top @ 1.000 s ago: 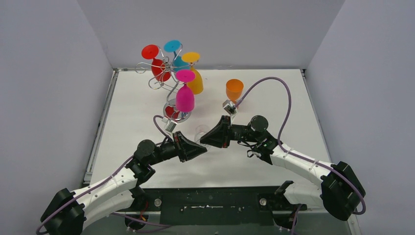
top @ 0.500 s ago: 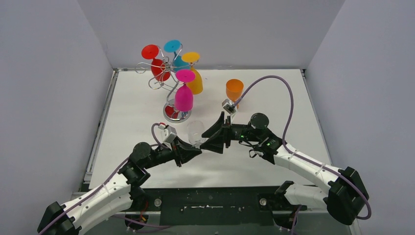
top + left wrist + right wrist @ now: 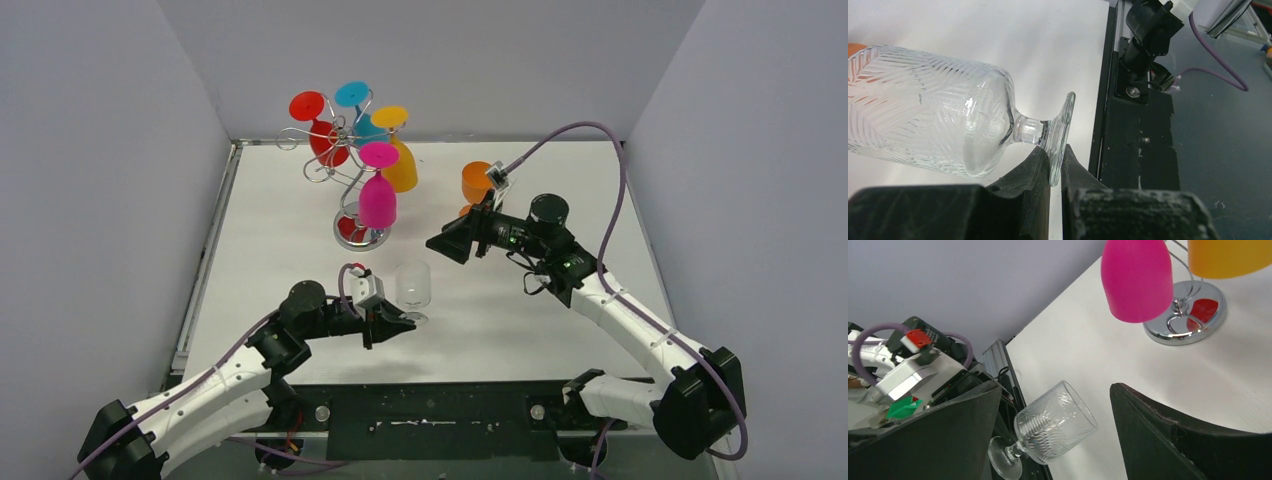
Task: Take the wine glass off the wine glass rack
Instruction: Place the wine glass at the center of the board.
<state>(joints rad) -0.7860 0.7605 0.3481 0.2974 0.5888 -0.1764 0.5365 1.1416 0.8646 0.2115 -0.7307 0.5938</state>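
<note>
A clear cut-pattern wine glass [image 3: 413, 285] is near the table's front, held by its foot. My left gripper [image 3: 403, 323] is shut on the rim of that foot; in the left wrist view the foot [image 3: 1060, 132] is pinched between the two black fingers of the left gripper [image 3: 1054, 152]. My right gripper [image 3: 438, 245] is open and empty, up and to the right of the glass. Through the wide jaws of the right gripper [image 3: 1054, 386] the clear glass [image 3: 1055, 422] shows farther off. The wine glass rack [image 3: 352, 238] stands at the back.
Red [image 3: 325, 138], blue [image 3: 352, 95], yellow [image 3: 400, 168] and pink [image 3: 378, 202] glasses hang upside down on the rack. An orange glass [image 3: 478, 182] stands on the table by the right wrist. The rack's shiny base [image 3: 1188, 315] and pink glass [image 3: 1137, 277] appear in the right wrist view.
My right gripper has opened and pulled back up and to the right, away from the clear glass. The left arm has drawn the glass toward the table's near edge.
</note>
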